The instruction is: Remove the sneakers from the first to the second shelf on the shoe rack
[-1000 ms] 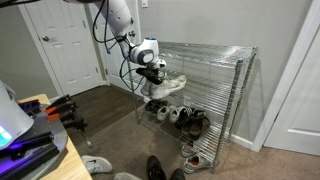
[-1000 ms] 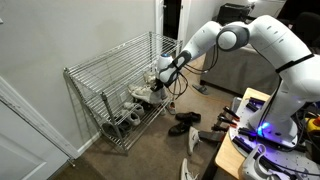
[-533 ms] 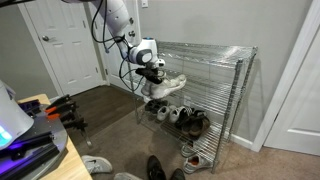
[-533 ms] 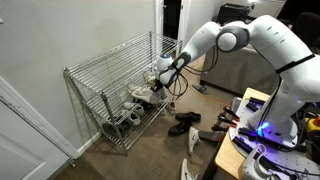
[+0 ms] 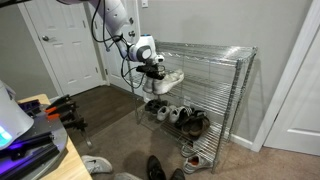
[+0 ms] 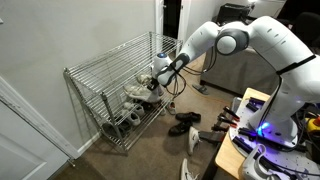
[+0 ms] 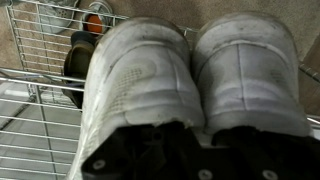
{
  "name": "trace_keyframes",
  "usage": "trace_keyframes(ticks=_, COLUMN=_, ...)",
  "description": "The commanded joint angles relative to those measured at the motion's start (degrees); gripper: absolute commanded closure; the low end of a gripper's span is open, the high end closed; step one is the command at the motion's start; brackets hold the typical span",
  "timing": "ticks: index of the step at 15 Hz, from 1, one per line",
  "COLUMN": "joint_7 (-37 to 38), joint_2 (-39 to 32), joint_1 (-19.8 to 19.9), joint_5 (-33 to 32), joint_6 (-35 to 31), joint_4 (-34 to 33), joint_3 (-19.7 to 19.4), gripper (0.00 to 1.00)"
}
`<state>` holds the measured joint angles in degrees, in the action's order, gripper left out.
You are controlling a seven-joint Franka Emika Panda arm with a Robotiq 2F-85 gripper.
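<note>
A pair of white sneakers [image 5: 167,81] hangs in my gripper [image 5: 152,68] at the front of the wire shoe rack [image 5: 215,60], about level with the rack's middle shelf. In an exterior view the sneakers [image 6: 140,91] sit just left of the gripper [image 6: 160,76]. In the wrist view both sneakers [image 7: 190,70] fill the picture side by side, toes pointing away. The gripper [image 7: 195,150] is a dark shape at their collars, shut on them. Its fingertips are hidden in shadow.
Several shoes [image 5: 186,118] lie on the rack's lower shelf and also show in the wrist view [image 7: 80,50]. Dark shoes [image 6: 185,122] lie on the carpet in front of the rack. A white door [image 5: 70,50] stands behind the arm. A table with equipment [image 5: 30,135] is nearby.
My gripper has lifted the sneakers a little and carried them slightly toward the rack. The grip has not changed.
</note>
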<state>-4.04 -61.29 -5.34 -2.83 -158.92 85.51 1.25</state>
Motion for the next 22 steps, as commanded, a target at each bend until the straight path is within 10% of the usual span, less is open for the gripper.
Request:
trace_keyframes(ticks=1, joint_7=1.89, joint_2=1.47, joint_1=-2.41, joint_5=-1.58, joint_6=-2.62, joint_4=-1.46, joint_3=-2.29, gripper=0.95)
trace_keyframes(ticks=6, joint_7=1.82, joint_2=1.50, joint_1=-1.97, joint_5=-0.95, joint_6=-2.43, joint_4=-0.99, joint_3=-2.43, gripper=0.95)
trace_keyframes(ticks=7, joint_7=1.71, joint_2=1.67, joint_1=-1.74, joint_5=-0.78, joint_6=-2.45, joint_4=-0.79, joint_3=-2.16, gripper=0.64)
trace_keyframes(ticks=16, joint_7=-2.01, joint_2=3.77, joint_1=1.80, joint_5=0.02, joint_6=1.84, joint_4=1.50, joint_3=2.11, gripper=0.06)
trace_keyframes(ticks=22, joint_7=-2.93, joint_2=5.14, joint_1=3.93, joint_5=0.20, joint_6=0.50, joint_4=3.72, joint_3=4.40, gripper=0.00)
